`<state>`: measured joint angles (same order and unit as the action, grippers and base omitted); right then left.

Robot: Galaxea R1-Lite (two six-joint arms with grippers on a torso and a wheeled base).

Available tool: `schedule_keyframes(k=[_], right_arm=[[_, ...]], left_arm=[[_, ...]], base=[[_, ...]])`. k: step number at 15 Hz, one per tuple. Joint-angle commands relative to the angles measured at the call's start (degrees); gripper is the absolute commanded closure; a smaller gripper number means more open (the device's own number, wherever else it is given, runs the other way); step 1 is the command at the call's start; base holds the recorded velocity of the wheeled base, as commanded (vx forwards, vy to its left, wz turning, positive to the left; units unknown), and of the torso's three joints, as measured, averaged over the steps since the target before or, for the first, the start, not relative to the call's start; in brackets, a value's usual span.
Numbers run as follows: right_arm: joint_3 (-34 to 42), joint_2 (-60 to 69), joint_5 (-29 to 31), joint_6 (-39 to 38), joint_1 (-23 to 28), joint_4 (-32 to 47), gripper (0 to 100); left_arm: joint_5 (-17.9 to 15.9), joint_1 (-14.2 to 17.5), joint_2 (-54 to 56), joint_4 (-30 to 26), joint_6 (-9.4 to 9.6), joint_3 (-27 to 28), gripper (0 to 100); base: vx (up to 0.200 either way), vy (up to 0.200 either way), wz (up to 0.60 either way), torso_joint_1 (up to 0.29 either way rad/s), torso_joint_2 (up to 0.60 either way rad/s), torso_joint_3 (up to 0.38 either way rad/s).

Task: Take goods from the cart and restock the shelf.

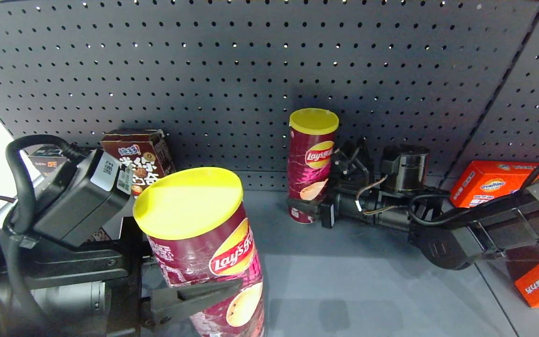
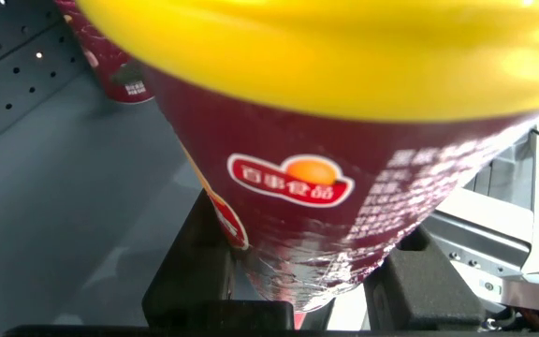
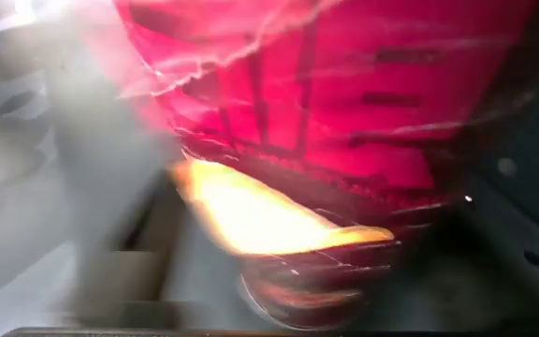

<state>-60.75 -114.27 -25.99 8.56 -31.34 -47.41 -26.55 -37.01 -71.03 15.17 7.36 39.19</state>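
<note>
- Our left pincer (image 1: pixel 199 285) clamps a yellow-lidded chips can (image 1: pixel 194 220) at the lower left of the frame.
- A second can (image 1: pixel 311 159) stands upright on the shelf (image 1: pixel 367 281) at centre, near the pegboard (image 1: pixel 251 56).
- Our right pincer (image 1: pixel 308 208) sits at its base; we cannot tell its grip.

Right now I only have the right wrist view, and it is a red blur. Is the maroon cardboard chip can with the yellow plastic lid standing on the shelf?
Observer: Yes. The maroon chip can stands upright on the grey shelf, close to the pegboard back, with the right gripper at its base.
Operator: What about the left arm?
Observer: The left gripper is shut on a second maroon can with a yellow lid, nearer the front and to the left of the first.
Operator: Anything on the right side?
Observer: Two orange cardboard boxes lie on the next shelf section, to the right of that arm.
</note>
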Motion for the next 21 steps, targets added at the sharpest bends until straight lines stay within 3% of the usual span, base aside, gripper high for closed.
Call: schedule_keyframes(k=[1, 8, 19, 21], right_arm=[[0.0, -0.4, 0.1, 0.0, -0.4, -0.6, 100], [4.9, 6.0, 1.4, 0.0, -2.1, -0.3, 100], [20.9, 25.4, 19.9, -0.1, -14.9, 0.5, 100], [25.1, 27.4, 22.8, -3.3, -18.6, -0.1, 100]], left_arm=[[0.0, 0.0, 0.0, 0.0, 0.02, 0.1, 100], [0.1, 0.0, 0.2, 0.0, 0.02, 0.0, 100], [0.4, 0.0, 0.4, 0.0, -0.07, 0.6, 100], [0.6, 0.1, 0.4, 0.0, -0.07, 0.7, 100]], base=[[0.0, 0.0, 0.0, 0.0, 0.0, 0.0], [0.0, 0.0, 0.0, 0.0, 0.0, 0.0], [0.0, 0.0, 0.0, 0.0, 0.0, 0.0], [0.0, 0.0, 0.0, 0.0, 0.0, 0.0]])
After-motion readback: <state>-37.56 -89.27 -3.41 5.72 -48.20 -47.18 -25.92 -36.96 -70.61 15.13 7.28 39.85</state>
